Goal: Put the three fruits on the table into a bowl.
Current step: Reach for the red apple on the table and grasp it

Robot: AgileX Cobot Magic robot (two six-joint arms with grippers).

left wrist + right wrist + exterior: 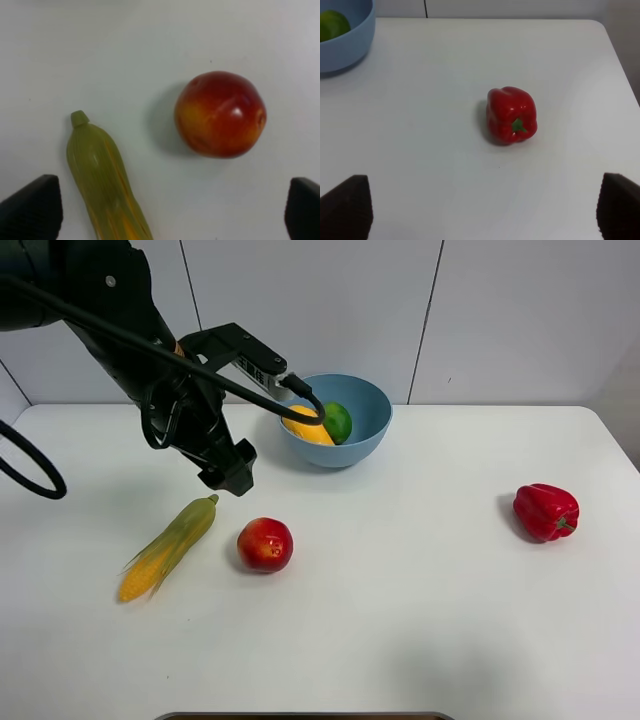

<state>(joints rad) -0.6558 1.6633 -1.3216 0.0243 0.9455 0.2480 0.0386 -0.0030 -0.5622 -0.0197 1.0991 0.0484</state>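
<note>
Step in hand: by my reading, fetching the apple [265, 544], the only fruit not yet in the bowl [372, 390].
Apple: lies on the worktop [400, 620] left of its middle, about halfway between the far and near edges, near the corn cob [168, 546] but not touching it.
Bowl: near the far edge, around mid-length; holds the mango [305, 427] and the lime [337, 421].
Left tool [167, 212]: jaws wide apart, empty, hovering over the gap between corn cob and apple.
Right tool [482, 210]: jaws wide apart, empty, facing the red pepper [545, 511] toward the right edge.
Doing it well: centre the left tool over the apple before descending, and straddle its widest part.
Watch: the corn-side finger should clear the husk.
Carry: the apple must clear the bowl's rim, and a low release beside the lime is safest.
</note>
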